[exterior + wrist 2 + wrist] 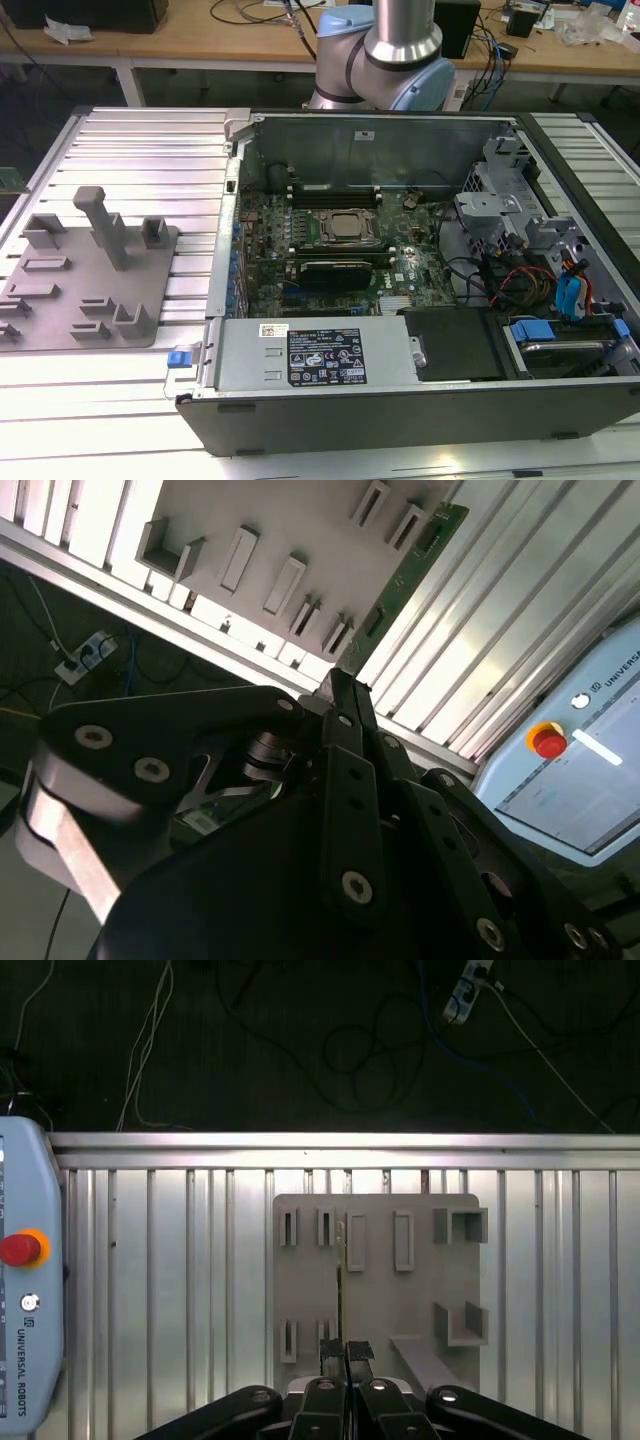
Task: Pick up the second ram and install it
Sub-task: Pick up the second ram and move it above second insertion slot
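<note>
- The black two-finger gripper (346, 1352) is pinched shut on the thin green memory stick (400, 588), which it holds edge-on above the grey slotted holder plate (400, 1305).
- The pick-up looks done, I'd say; installing calls for square alignment.

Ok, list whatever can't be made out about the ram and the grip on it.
- Second wrist view: the ram has its lower end hidden inside the shut gripper.
- First wrist view: the ram is edge-on, so its chips and faces are hidden.
- Exterior view: the arm is cut off by the top edge; the memory slots are too dark to tell which are filled.
</note>
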Controlling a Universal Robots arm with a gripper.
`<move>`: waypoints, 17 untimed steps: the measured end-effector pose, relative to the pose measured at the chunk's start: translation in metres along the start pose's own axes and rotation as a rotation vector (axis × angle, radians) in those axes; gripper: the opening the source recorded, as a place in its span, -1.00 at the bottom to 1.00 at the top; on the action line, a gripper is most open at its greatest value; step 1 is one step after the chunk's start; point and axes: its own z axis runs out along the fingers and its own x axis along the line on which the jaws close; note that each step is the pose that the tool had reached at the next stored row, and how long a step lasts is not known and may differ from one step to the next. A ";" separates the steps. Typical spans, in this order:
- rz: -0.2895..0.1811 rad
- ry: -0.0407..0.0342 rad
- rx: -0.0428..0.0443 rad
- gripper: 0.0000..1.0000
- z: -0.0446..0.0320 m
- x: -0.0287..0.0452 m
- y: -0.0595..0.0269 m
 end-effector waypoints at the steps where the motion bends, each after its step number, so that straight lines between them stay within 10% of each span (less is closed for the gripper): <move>1: 0.000 0.0000 0.0000 -0.82 -0.0001 0.0000 -0.0029; 17: 0.000 0.0000 -0.0003 -0.82 -0.0024 0.0001 -0.0771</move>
